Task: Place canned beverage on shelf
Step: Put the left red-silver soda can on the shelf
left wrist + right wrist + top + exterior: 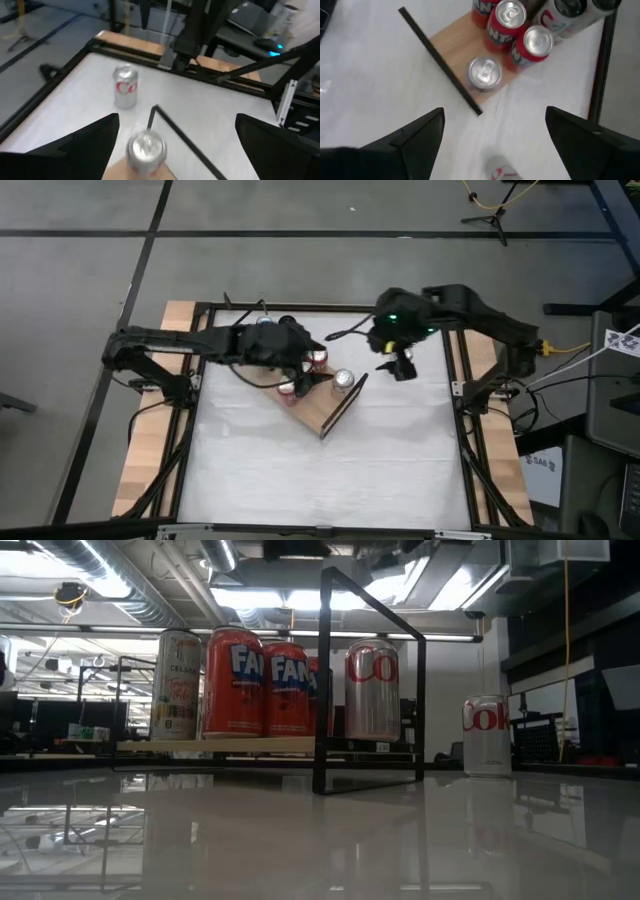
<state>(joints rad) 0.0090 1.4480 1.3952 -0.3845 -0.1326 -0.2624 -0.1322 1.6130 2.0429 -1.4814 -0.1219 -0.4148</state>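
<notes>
Low view — glossy white table (300, 840) mirroring ceiling ducts (130, 585) — dim room behind.

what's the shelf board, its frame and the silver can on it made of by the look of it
Shelf board: likely wood, matte light brown with faint grain. Frame: looks like thin metal bar, black painted finish, holding a crisp rectangle. Silver can: probably aluminium, with a shiny brushed top and pull tab; its side carries red lettering.

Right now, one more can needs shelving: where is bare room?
Bare: the light-brown wooden shelf board beside the silver-topped can, along the black frame bar. Crowded: the red soda cans beneath the left gripper.
</notes>
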